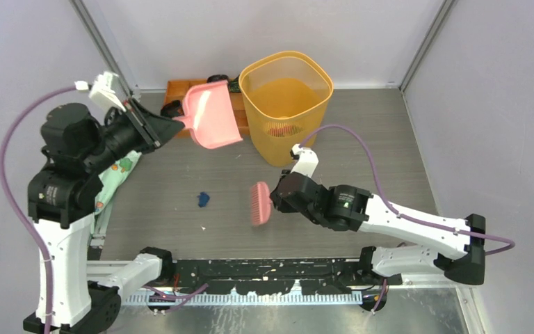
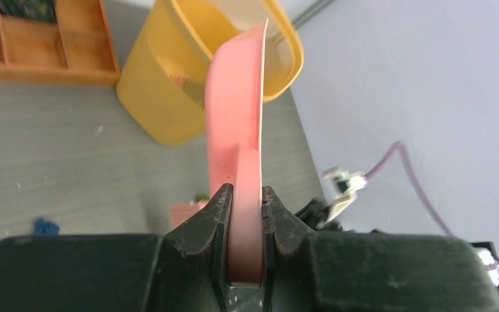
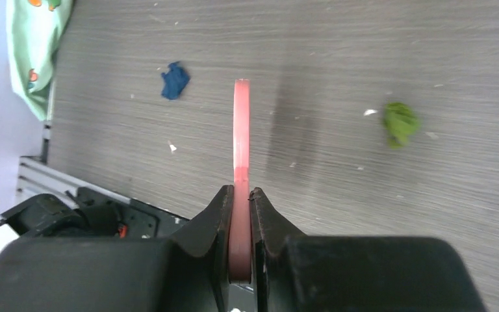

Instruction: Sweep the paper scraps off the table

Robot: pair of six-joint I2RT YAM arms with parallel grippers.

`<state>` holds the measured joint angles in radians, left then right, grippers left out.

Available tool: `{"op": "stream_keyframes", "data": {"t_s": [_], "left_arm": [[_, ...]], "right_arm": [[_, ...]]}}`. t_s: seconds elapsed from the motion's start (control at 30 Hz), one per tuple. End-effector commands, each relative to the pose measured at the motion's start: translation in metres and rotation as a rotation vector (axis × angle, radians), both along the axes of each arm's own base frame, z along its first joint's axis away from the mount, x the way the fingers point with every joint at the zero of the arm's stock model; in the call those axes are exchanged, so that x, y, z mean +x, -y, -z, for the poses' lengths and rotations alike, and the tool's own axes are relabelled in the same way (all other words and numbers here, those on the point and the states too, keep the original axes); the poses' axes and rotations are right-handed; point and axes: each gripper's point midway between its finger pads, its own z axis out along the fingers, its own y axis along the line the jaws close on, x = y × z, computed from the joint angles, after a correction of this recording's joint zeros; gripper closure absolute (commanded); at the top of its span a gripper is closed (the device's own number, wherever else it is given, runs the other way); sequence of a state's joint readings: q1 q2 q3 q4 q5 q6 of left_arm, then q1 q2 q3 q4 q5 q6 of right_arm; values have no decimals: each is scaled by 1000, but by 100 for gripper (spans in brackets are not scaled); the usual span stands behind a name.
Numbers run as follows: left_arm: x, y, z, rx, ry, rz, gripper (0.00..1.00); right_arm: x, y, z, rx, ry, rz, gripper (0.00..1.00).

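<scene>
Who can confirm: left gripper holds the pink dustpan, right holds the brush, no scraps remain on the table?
Not the scraps part: the right wrist view shows a dark blue scrap and a green scrap on the table. Left gripper holding the pink dustpan and right gripper holding the brush are correct.

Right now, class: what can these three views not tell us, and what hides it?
Top view: what lies in the yellow bin, blurred through its mesh wall.
Top view: orange tray, mostly covered by the pink dustpan and bin.
Left wrist view: dustpan's inside, seen only edge-on.
Top view: green scrap missing; only the wrist views show it.
</scene>
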<state>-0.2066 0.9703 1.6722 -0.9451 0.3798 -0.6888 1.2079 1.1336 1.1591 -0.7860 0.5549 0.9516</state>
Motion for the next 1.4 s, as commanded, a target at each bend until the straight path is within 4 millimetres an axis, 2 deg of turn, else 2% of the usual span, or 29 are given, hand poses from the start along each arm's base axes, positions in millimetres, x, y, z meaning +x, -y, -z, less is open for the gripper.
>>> {"op": "stream_keyframes", "data": {"t_s": [0.0, 0.17, 0.3, 0.43, 0.53, 0.6, 0.73, 0.8, 0.87, 1.0, 1.13, 1.2, 1.3, 1.37], "left_arm": [[-4, -29, -48, 50, 135, -151, 99], [-15, -64, -74, 131, 198, -314, 99], [-26, -84, -72, 187, 190, -396, 100], [-32, -90, -59, 202, 171, -417, 100], [-31, -86, -51, 203, 149, -395, 100], [-31, -82, -46, 198, 138, -375, 100], [-27, -77, -32, 204, 109, -348, 99], [-23, -72, -20, 205, 82, -322, 100], [-20, -65, -9, 196, 61, -291, 99], [-14, -56, 15, 189, 22, -247, 100], [-6, -36, 53, 152, -59, -154, 99], [-3, -24, 76, 115, -106, -104, 99], [2, -8, 113, 55, -176, -48, 100], [4, -1, 136, 23, -221, -25, 99]], "right_arm": [[8, -70, -24, 390, 7, -91, 99], [21, -122, -19, 468, -11, -165, 100], [37, -166, -28, 535, -2, -210, 99], [59, -202, -13, 554, -58, -212, 99], [74, -224, 15, 550, -137, -196, 99], [82, -225, 43, 484, -197, -159, 100], [85, -197, 92, 310, -288, -89, 100], [84, -172, 112, 212, -333, -53, 99], [84, -139, 124, 105, -342, -9, 100], [79, -68, 123, -35, -323, 52, 100], [65, 5, 112, -154, -307, 101, 100], [60, 32, 102, -191, -298, 118, 100], [54, 61, 86, -232, -265, 122, 99], [51, 64, 75, -209, -243, 93, 99]]}}
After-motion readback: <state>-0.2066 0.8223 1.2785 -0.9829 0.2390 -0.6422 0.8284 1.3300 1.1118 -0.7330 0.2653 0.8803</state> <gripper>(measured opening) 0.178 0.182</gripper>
